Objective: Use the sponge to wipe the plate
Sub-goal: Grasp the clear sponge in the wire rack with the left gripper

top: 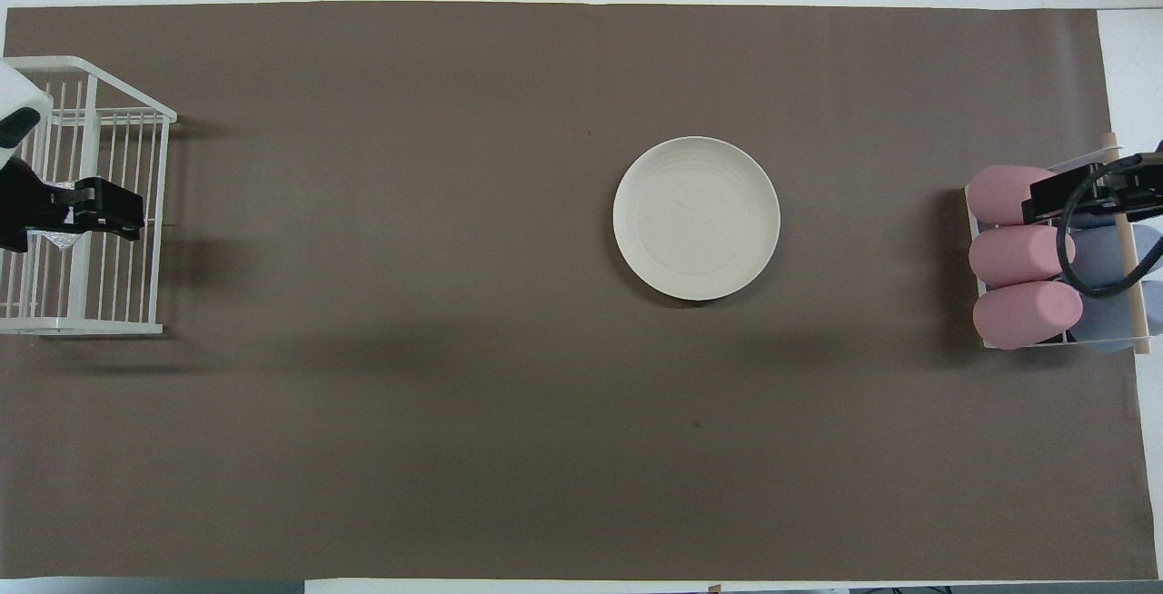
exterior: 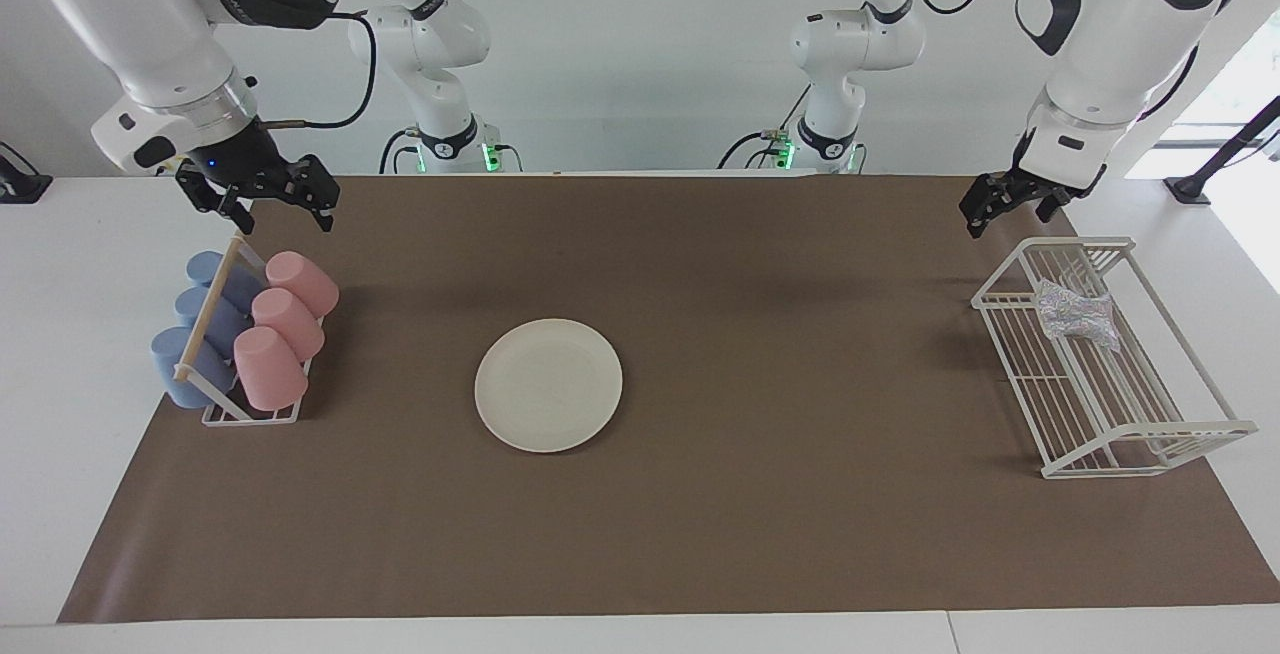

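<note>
a round cream-white plate (exterior: 548, 385) lies flat on the brown mat (exterior: 700, 534) covering the desk (exterior: 60, 334), a little toward the right arm's end from the mat's middle, with nothing on it. the sponge (exterior: 1075, 314), a crumpled silvery pad with multicolour speckles, rests inside a white wire rack (exterior: 1140, 434) at the left arm's end of the desk, in the part of the rack nearer the robots; in the facing view it sits at about three o'clock from the plate, well apart from it. the left claw (exterior: 1010, 202) hangs in the air over the mat's edge just by the rack's robot-side end, at roughly eleven o'clock from the sponge in that view, its fingers spread and empty, touching nothing. at the right arm's end, about nine o'clock from the plate, a small white stand with a wooden bar (exterior: 207, 310) holds three pink cups (exterior: 285, 329) and three blue cups (exterior: 195, 324) lying on their sides. the right claw (exterior: 268, 199) hovers over the mat just by the stand's robot-side end, fingers spread, holding nothing.
</note>
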You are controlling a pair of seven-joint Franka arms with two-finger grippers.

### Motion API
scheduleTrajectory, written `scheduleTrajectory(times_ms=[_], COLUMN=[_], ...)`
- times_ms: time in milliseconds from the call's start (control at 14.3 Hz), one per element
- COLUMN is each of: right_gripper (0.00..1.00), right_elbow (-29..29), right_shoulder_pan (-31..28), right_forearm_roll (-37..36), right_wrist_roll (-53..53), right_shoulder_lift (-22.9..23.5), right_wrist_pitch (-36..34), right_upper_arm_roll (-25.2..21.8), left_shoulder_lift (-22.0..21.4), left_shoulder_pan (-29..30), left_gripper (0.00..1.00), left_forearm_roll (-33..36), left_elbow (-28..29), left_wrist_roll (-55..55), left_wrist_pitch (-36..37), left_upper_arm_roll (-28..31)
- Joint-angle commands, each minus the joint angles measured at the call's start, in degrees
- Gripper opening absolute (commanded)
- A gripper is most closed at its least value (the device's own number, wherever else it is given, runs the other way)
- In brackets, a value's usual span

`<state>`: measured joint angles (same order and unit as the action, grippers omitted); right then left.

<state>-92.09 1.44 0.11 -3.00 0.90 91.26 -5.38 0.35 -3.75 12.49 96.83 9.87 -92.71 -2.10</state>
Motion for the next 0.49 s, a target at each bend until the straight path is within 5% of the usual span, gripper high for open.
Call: scheduleTrajectory(times_ms=[0,140,419], right_gripper=[1.0,1.0,1.0], right_elbow=[-1.86,-1.86,-1.86], right_shoulder_pan=[0.14,0.14,0.23], right_forearm_roll=[-0.02,-0.02,0.15], right_wrist_roll=[5.61,11.05,26.51], right_shoulder_lift=[-1.34,-1.34,-1.34], right_wrist_pitch=[1.29,1.12,1.03], right_upper_arm_roll=[0.28,0.28,0.37], left_shoulder_lift=[4.73,9.3,13.79], left_shoulder_pan=[-2.92,-5.64,-5.74], left_gripper=[1.0,1.0,1.0], left_forearm_roll=[10.14,20.5,30.55], left_elbow=[0.46,0.37,0.81], left_wrist_roll=[2.34,5.41,7.52], left_wrist_pitch=[-1.69,-2.04,-3.19], left_upper_arm_roll=[0.34,0.25,0.34])
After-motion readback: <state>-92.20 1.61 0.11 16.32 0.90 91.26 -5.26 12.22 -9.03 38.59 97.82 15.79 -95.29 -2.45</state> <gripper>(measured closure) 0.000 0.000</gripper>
